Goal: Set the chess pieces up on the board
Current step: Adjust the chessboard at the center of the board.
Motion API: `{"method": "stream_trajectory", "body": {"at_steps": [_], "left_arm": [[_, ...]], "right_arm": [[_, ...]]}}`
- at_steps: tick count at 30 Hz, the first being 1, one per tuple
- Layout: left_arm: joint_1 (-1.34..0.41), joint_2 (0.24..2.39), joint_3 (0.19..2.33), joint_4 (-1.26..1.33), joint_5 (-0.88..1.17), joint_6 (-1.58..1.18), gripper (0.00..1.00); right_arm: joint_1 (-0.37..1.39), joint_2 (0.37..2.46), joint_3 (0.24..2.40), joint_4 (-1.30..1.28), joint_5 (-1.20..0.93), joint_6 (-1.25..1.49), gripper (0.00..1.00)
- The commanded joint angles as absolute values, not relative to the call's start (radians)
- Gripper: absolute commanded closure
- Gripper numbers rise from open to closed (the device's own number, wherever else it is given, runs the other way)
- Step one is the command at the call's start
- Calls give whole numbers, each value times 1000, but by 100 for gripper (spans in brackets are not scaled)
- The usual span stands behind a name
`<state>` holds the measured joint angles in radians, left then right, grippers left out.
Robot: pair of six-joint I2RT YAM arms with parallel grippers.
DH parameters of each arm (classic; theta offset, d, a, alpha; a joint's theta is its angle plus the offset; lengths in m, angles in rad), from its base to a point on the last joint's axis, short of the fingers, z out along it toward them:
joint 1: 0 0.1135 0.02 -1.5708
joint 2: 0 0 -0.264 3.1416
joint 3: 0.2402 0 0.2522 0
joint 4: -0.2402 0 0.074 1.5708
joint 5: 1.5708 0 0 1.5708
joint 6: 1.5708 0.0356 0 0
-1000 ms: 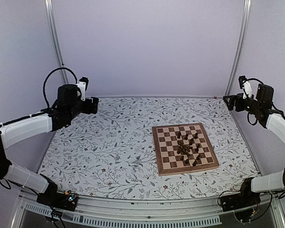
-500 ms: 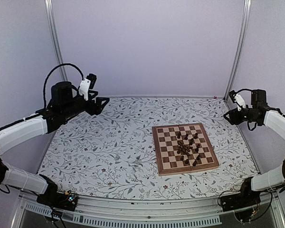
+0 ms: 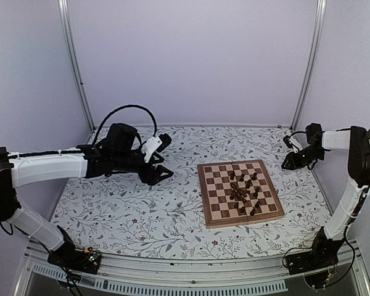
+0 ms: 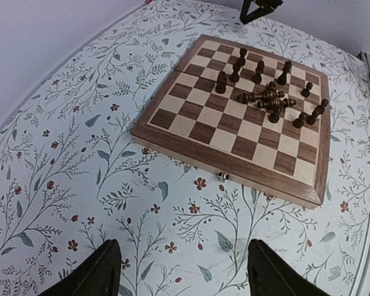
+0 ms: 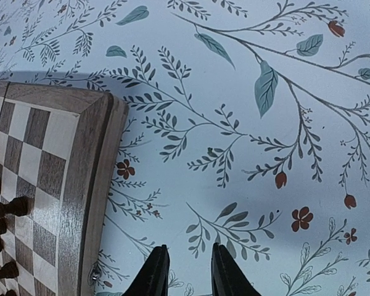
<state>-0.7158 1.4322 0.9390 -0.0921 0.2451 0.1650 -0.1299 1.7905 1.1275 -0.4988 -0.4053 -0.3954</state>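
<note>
Chess pieces point(image 4: 268, 98) jumbled mid-board point(image 4: 197, 126), some fallen, right side of tabletop point(image 4: 80, 154) — tiny, light, tippy; pinch upper stem. Left tool point(image 4: 182, 265) spread, empty; right tool point(image 5: 185, 262) nrly pressed together, empty — both off board.

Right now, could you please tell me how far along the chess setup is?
Done: nothing; the chess pieces lie jumbled on the board, several toppled. In hand: nothing; the left claw hangs open left of it, the right claw, narrowly open and empty, off its far right corner. Left: placing every piece.
</note>
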Motion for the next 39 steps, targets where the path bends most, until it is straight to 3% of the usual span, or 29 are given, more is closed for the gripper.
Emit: {"method": "stream_trajectory", "body": {"at_steps": [1,21,33,39], "left_arm": [[-770,1478,982,-184,238,214,28],[-938,1567,960,-284,232,320,29],[-969,1558,955,-303,155,313,27],[-941,1552,961,-280,126,270,25]], "right_arm": [[-77,1844,1178,-534,-381,-391,73],[182,2122,1400,-586,-324,-398,77],[397,2346,1757,-713,-338,-397,78],[420,2427,1931,-806,-413,-385,77]]}}
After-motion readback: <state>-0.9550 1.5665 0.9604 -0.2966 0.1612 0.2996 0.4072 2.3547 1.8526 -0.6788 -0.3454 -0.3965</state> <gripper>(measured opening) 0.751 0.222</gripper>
